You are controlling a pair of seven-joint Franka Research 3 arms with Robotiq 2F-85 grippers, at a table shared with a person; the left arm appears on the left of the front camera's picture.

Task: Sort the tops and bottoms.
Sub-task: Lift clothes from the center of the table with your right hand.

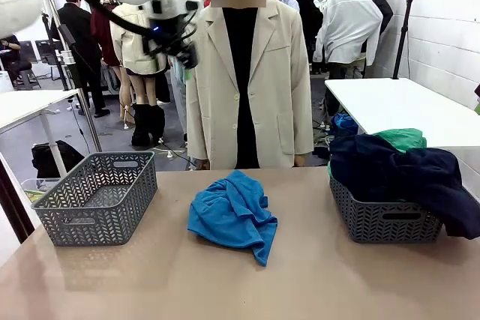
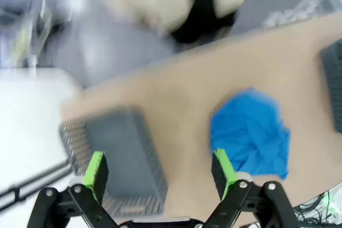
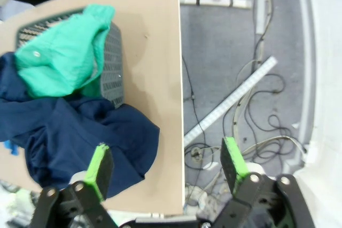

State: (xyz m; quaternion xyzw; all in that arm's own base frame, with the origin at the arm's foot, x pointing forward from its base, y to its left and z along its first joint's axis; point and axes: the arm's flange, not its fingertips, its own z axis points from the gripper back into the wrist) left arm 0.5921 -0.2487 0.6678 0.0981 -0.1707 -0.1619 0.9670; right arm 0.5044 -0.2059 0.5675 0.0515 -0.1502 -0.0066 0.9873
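The bright blue garment [image 1: 232, 215] lies crumpled in a loose heap at the middle of the worktop [image 1: 315, 282], between the left basket [image 1: 112, 185], which looks empty, and the right basket [image 1: 375, 219]. Because it is bunched into many folds, a pinch may well catch only one layer. The cloth would then trail, drag across the worktop or slip free short of a basket.

In the right basket the emerald green garment [image 1: 401, 139] sits at the far side, and the dark navy garment [image 1: 405, 174] spills over the near right rim onto the worktop near its right edge. Any tug there could send it over to the floor [image 3: 240, 52], where cables [image 3: 251, 100] run. A person [image 1: 247, 73] stands just beyond the far edge, so a wide swing risks a brush.

The left hand [image 2: 160, 165] is fully open and holds nothing. It hangs high over the far left, well apart from the blue garment, roughly above the left basket. The right hand [image 3: 166, 161] is also wide open and empty, above the navy garment's overhang.
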